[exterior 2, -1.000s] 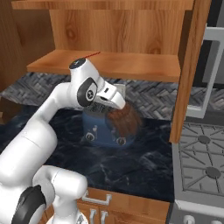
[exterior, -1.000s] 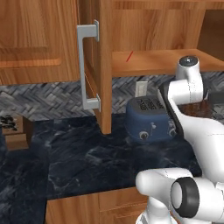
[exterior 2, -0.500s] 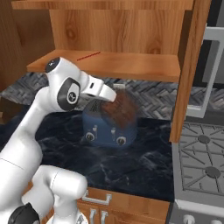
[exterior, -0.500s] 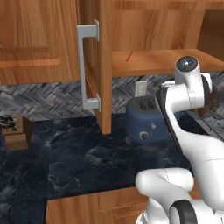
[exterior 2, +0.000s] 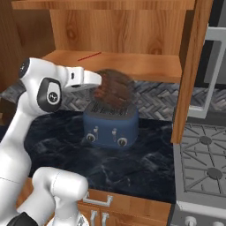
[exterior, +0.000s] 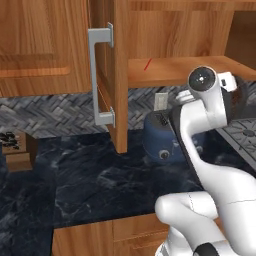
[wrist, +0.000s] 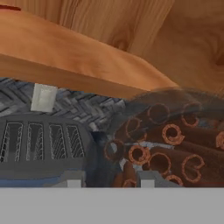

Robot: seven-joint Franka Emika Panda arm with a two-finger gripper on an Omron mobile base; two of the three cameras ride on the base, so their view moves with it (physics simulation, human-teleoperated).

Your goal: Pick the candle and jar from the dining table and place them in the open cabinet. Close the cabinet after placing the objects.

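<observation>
Dark brown and see-through, the jar (exterior 2: 114, 90) sat at centre frame in the right base view, clamped in the gripper (exterior 2: 102, 84) at the end of the white arm, level with the front edge of the cabinet (exterior 2: 132, 66) shelf and above the blue toaster (exterior 2: 111, 128). In the hand view the jar (wrist: 168, 144) filled the lower right, packed with rolled brown sticks showing spiral ends. The toaster's slots lay at lower left, on the black marble counter (exterior: 95, 182). Farther back, the cabinet shelf held only a thin red mark (exterior: 148, 64); its open door (exterior: 117, 75) with the silver bar handle (exterior: 99, 75) hung at upper left of the left base view.
</observation>
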